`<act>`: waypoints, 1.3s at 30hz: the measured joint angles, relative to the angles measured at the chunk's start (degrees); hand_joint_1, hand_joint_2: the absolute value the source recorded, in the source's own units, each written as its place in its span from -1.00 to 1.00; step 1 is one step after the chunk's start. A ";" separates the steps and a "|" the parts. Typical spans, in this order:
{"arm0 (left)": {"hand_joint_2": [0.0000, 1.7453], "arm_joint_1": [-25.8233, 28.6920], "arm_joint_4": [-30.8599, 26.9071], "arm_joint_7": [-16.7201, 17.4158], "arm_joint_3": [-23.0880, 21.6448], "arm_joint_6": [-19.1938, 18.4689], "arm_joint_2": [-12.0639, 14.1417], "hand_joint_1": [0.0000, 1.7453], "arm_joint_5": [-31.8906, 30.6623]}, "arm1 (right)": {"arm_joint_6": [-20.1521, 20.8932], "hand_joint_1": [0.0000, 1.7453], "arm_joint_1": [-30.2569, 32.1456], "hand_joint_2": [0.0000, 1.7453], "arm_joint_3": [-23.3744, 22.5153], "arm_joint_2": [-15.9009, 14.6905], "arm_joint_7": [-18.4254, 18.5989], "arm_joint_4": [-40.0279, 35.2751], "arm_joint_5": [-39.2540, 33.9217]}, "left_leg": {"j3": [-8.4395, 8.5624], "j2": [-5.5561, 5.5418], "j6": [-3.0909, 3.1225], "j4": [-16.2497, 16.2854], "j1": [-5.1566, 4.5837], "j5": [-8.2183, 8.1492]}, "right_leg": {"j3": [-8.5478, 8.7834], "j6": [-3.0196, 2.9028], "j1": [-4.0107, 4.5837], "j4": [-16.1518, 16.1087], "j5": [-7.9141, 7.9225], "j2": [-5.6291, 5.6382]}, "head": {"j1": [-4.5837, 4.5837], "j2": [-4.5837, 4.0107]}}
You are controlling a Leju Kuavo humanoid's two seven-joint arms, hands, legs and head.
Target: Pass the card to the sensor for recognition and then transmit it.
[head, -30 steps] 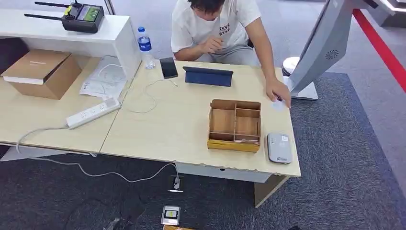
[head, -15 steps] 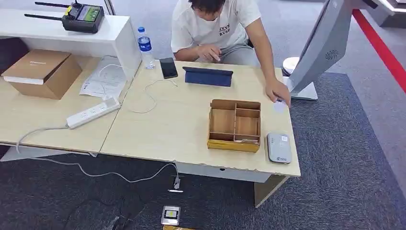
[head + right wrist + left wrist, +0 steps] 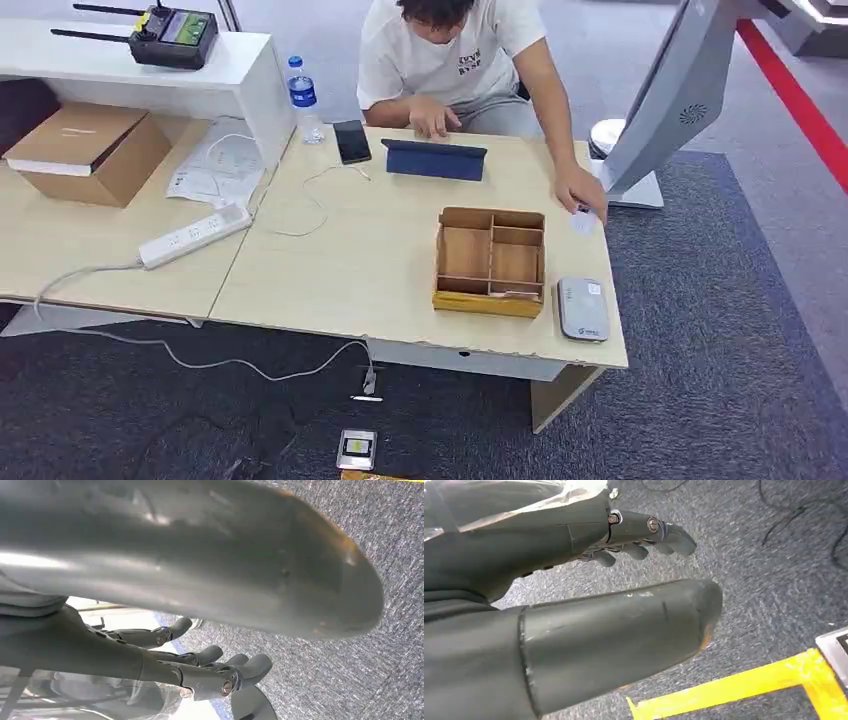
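A small white card lies at the table's right edge, with a person's hand resting on its far end. The grey-white sensor pad sits at the near right corner of the table, beside a wooden divided box. My left hand hangs over grey carpet, fingers stretched apart from the thumb and holding nothing. My right hand also hangs over carpet, its fingers loosely spread and nothing in them.
The person sits behind the table, their other hand at the table's far edge, just behind a blue tablet case. A phone, a water bottle, a power strip and a cardboard box lie to the left. A white kiosk stand rises at right.
The person's free hand has dropped from in front of their chest to the table's far edge, behind the tablet case. Their hand at the card has barely shifted. My hands hang as before.
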 joint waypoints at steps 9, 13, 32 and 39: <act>-1.00 -0.48 0.00 -0.15 0.00 -1.00 -0.33 -1.00 -0.98 | -0.37 -1.00 0.12 -1.00 -0.44 0.17 -0.20 0.02 -1.42 | 0.01 0.01 0.00 0.00 0.00 0.00 | 0.01 -0.01 0.00 0.00 0.01 0.00 | 0.00 0.00; -1.00 -0.50 0.00 -0.20 0.00 -0.94 -0.39 -1.00 -0.98 | -0.57 -1.00 0.26 -1.00 -0.72 0.20 -0.20 0.02 -1.62 | 0.02 0.02 0.00 0.01 0.00 0.00 | 0.00 -0.01 0.00 0.00 0.01 0.00 | 0.00 0.00; -1.00 -0.98 0.00 -0.15 0.00 -0.96 -0.48 -1.00 -0.26 | -1.01 -1.00 1.83 -1.00 -3.26 -0.31 -0.11 0.50 -3.10 | 0.01 0.01 0.00 0.00 0.00 0.00 | 0.02 -0.01 0.00 0.00 0.01 0.00 | 0.00 -0.02; -1.00 -0.92 0.00 -1.68 0.09 -1.14 -0.46 -1.00 2.38 | -1.07 -1.00 1.44 -1.00 -3.28 -0.50 -0.11 0.50 -2.45 | 0.01 0.01 0.00 0.00 0.00 0.00 | 0.02 0.00 0.00 0.00 0.00 0.00 | 0.00 -0.02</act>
